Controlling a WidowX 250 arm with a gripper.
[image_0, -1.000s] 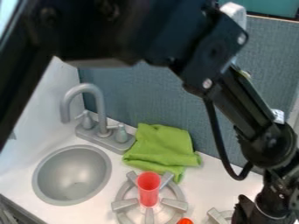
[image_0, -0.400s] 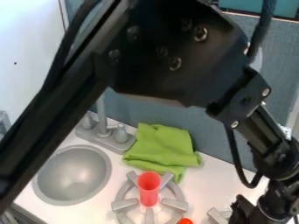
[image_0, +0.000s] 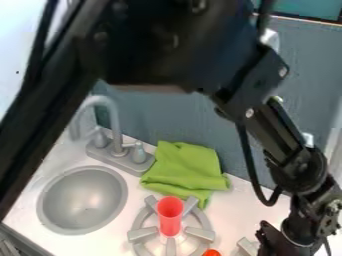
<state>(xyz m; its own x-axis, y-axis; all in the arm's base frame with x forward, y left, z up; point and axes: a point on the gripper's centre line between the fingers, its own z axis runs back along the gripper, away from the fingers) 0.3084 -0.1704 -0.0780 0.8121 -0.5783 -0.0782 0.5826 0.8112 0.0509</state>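
Grey part (image_0: 248, 247): the nearest thing to the gripper (image_0: 286, 244), at the lower edge of the view, only partly visible. It lies immediately to the view's left of the gripper; contact between them cannot be confirmed. The gripper points downward, on the right side of the view. Whether it is open or closed, and whether anything is held, cannot be told.

Orange thing (image_0: 212, 253): further left, between the grey part and the burner (image_0: 171, 245), cut off by the lower edge.

Red cup (image_0: 170, 216): further left again, well apart from the gripper, over the middle of the burner. Upright, mouth up, long axis roughly vertical; the gripper is off to its right side.

Green cloth (image_0: 184, 167): crumpled, behind the cup, near the back edge of the counter (image_0: 234, 215). Sink (image_0: 83, 200): left of the burner. Faucet (image_0: 113, 125): behind the sink, its spout curved over to the left.
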